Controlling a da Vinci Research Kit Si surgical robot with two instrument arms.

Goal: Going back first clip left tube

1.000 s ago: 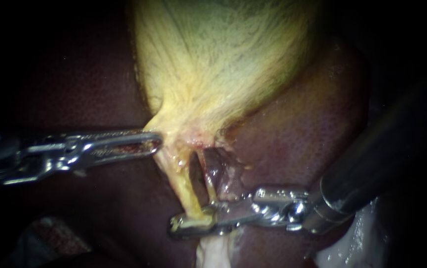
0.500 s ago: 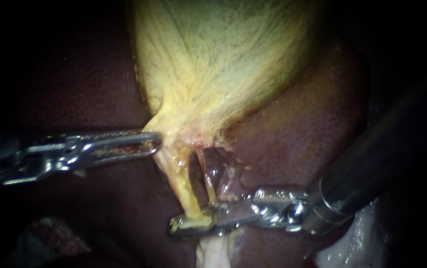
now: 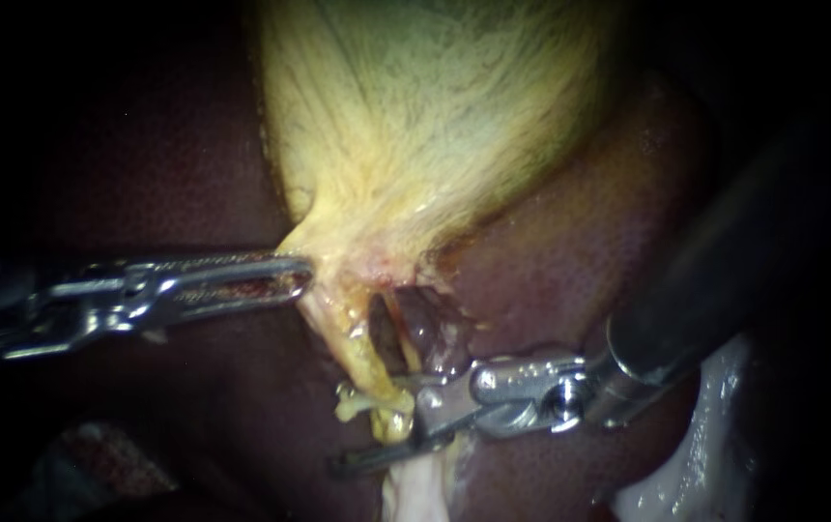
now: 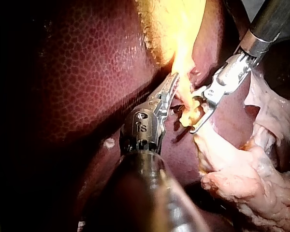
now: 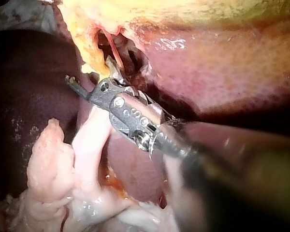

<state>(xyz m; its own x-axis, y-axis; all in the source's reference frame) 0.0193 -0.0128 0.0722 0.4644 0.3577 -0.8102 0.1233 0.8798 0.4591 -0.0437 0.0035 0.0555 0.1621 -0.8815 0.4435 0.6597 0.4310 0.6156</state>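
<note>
Our left instrument (image 3: 301, 275) reached in from the left with its shaft nearly level. Its two jaws were pressed together, clamped on the edge of the gallbladder (image 3: 415, 126) at its narrow end. Our right instrument (image 3: 377, 425) slanted down from the upper right and bent at the wrist, so its jaws pointed leftward. They stood parted with a clear gap between them, gripping nothing.

No word, label, brand or sign can be read on the tissue in any view. The only markings are small stamped marks on the metal housings at the shaft ends of both instruments, each seen in its own wrist view; they cannot be made out reliably.
</note>
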